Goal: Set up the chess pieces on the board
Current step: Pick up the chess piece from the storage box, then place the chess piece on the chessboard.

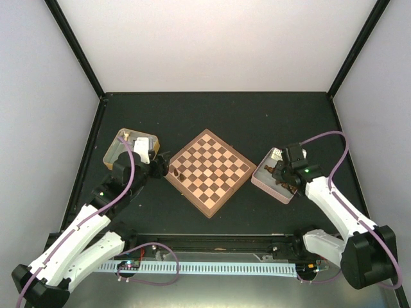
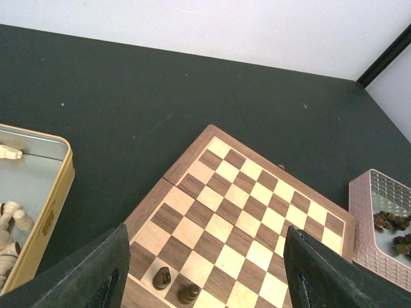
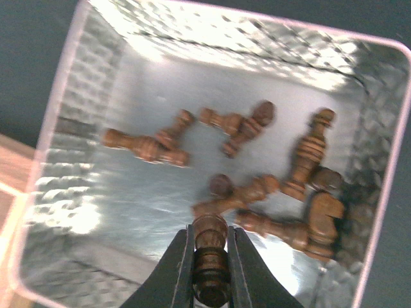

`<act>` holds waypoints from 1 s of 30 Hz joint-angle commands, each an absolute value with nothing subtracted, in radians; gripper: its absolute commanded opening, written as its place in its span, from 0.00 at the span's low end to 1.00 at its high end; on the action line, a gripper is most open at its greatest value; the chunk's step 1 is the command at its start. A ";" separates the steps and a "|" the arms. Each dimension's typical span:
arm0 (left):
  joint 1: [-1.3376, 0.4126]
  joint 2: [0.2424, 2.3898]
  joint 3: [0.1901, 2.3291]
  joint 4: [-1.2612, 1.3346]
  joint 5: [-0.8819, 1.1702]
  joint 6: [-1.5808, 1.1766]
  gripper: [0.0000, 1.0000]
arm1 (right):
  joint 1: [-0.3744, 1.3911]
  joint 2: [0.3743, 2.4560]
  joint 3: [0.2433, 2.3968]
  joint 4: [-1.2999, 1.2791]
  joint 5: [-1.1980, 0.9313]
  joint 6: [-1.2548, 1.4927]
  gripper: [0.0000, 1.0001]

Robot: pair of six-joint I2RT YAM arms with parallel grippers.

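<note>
The board (image 1: 215,168) lies as a diamond in the middle of the table. Two dark chess pieces (image 2: 162,278) stand side by side on its left corner squares. My left gripper (image 2: 209,282) hovers open well above that corner, and nothing is between its fingers (image 2: 96,276). My right gripper (image 3: 210,232) is up over the pink tray (image 3: 64,128), shut on one dark brown chess piece (image 3: 210,260) that stands between its fingers. Several more dark pieces (image 3: 257,192) lie loose on the tray floor beyond it. In the top view the right gripper (image 1: 282,174) is over that tray.
A gold tray (image 1: 115,144) holding pale beige pieces (image 2: 13,224) sits left of the board, close to my left arm. The pink tray (image 1: 257,178) sits right of the board. Black frame posts stand at the table's back corners.
</note>
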State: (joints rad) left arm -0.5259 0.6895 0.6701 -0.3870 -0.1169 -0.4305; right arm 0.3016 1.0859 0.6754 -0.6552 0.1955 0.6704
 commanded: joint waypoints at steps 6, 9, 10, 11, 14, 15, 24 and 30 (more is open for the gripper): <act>-0.528 0.691 0.662 -0.412 -0.195 -0.532 0.67 | 0.558 1.242 0.849 -0.521 0.081 0.635 0.04; -0.529 0.689 0.653 -0.420 -0.189 -0.559 0.68 | 0.706 1.384 0.949 -0.500 0.102 0.640 0.04; -0.529 0.688 0.651 -0.422 -0.185 -0.566 0.68 | 0.750 1.435 0.985 -0.494 0.104 0.641 0.04; -0.528 0.687 0.649 -0.424 -0.183 -0.571 0.68 | 0.793 1.480 1.020 -0.489 0.106 0.640 0.04; -0.527 0.687 0.647 -0.437 -0.186 -0.585 0.67 | 0.893 1.609 1.117 -0.489 0.122 0.632 0.04; -0.527 0.687 0.646 -0.441 -0.189 -0.588 0.68 | 0.921 1.642 1.143 -0.494 0.132 0.629 0.05; -0.524 0.700 0.637 -0.457 -0.171 -0.594 0.68 | 1.024 1.737 1.185 -0.521 0.118 0.571 0.06; -0.523 0.706 0.637 -0.457 -0.173 -0.601 0.68 | 1.092 1.780 1.212 -0.550 0.105 0.533 0.08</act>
